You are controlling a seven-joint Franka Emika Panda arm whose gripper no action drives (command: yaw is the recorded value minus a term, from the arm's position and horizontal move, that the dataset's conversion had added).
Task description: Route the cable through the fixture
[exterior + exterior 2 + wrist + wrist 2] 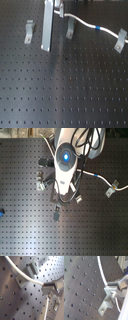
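The cable point(86, 23) runs lengthwise across the black perforated board point(65, 90) in the first exterior view, from the gripper point(61, 11) at the top toward the first exterior view's right, blue band point(98, 28) midway, running on past the right-hand clip point(120, 41). The middle clip point(69, 28) stands just below the cable's start. Both wrist views show the gripper's fingers point(112, 289) closed on the cable.

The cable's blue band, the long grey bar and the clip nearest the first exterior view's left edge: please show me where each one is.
Blue band point(98, 27), first exterior view: its middle, around the white cable.
Grey bar point(47, 27), first exterior view: middle of its flat face.
Left clip point(30, 31), first exterior view: its bent metal body.
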